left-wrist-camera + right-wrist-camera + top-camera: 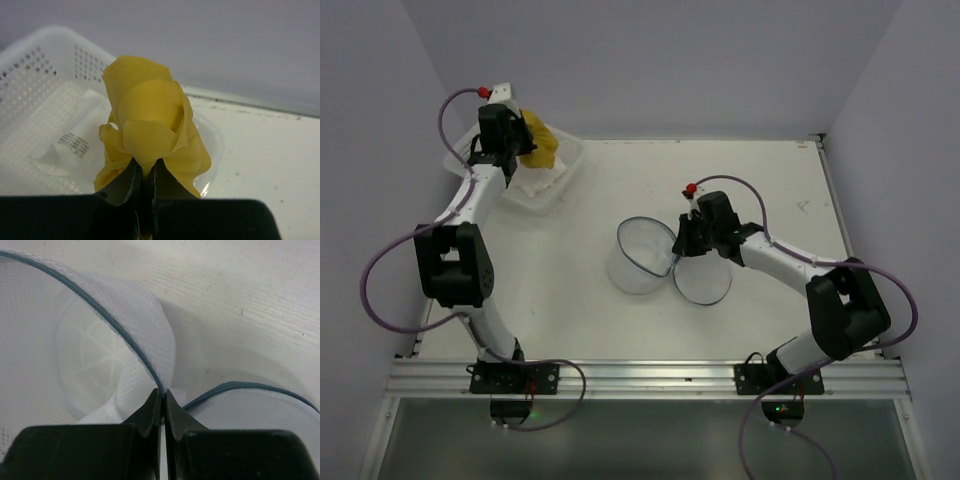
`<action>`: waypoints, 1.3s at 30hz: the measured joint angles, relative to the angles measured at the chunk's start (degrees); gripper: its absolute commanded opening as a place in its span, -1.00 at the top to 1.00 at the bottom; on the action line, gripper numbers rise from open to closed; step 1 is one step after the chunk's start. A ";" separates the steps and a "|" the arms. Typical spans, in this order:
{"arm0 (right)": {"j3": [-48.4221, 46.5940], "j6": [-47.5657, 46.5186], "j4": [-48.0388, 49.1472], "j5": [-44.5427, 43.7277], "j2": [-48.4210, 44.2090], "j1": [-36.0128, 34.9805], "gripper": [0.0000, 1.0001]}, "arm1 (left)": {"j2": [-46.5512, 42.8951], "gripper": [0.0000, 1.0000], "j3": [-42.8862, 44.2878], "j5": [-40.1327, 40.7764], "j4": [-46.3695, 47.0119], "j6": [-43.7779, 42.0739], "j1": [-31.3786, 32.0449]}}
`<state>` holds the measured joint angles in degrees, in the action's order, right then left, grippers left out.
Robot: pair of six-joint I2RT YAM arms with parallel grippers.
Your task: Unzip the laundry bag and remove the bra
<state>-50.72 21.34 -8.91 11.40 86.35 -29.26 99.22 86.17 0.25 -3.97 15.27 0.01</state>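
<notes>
The laundry bag point(645, 255) lay open near the middle of the table point(770, 180), its two halves side by side and joined at the rim (the left half tilted, the right one mouth up). The right gripper point(677, 258) sat between them, pinched on that rim. At the far left corner stood the basket point(558, 185). Above it the left gripper point(523, 148) held the bra point(542, 145), well apart from the bag.

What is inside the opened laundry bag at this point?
Nothing shows in either half of the laundry bag: only bare mesh and white ribs. The right tool covers the spot near the hinge. The yellow bra is in the left tool over the basket.
</notes>
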 measured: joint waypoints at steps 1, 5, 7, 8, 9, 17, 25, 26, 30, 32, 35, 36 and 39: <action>-0.63 -0.02 -0.17 0.07 0.46 0.00 1.00 | 3.39 0.89 0.48 -0.63 -0.39 0.04 -0.70; -2.80 -0.94 -0.87 0.15 2.23 0.00 1.00 | 13.92 0.19 1.18 -3.04 -3.06 -0.02 -2.27; -3.89 -1.81 -1.18 0.17 3.15 0.00 0.96 | 17.38 -0.20 1.20 -3.50 -5.01 0.00 -2.54; -4.55 -2.29 -1.44 0.20 3.63 -0.02 0.94 | 18.34 -0.50 1.20 -3.72 -5.86 0.09 -2.56; -5.27 -2.75 -1.90 0.17 4.11 -0.07 0.91 | 18.86 -0.62 1.20 -3.96 -6.60 0.09 -2.58; -10.95 -5.05 -5.35 -0.17 5.68 -0.11 0.04 | 9.25 -1.00 1.03 -5.75 -9.97 3.74 -2.16; -12.15 0.70 -7.87 -7.56 2.19 0.79 -0.29 | -16.28 -1.00 -9.14 -7.74 -9.75 6.78 10.16; -11.04 2.62 -8.11 -9.05 0.81 1.25 -0.29 | -17.70 -0.98 -11.85 -7.85 -8.72 7.54 12.37; -3.78 10.45 -11.06 -14.56 -7.15 5.11 -0.27 | -20.37 -0.85 -24.96 -9.22 -9.03 10.97 20.52; 0.63 14.25 -11.78 -16.26 -10.71 7.89 -0.27 | -20.37 -0.79 -31.08 -9.64 -9.22 12.66 22.84; 6.71 19.23 -13.16 -16.70 -13.31 11.04 -0.28 | -20.24 -0.70 -37.55 -9.51 -8.98 14.34 24.61; 8.37 20.79 -13.79 -16.63 -13.38 11.52 -0.27 | -19.93 -0.68 -38.91 -9.44 -8.92 14.67 25.07; 12.07 24.55 -15.30 -16.28 -13.31 11.80 -0.26 | -18.47 -0.63 -41.16 -9.38 -6.97 15.76 26.27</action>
<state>-38.65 45.89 -24.21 -4.89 73.03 -17.45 80.75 45.01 -9.13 -10.94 31.03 26.28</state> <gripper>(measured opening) 0.633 0.829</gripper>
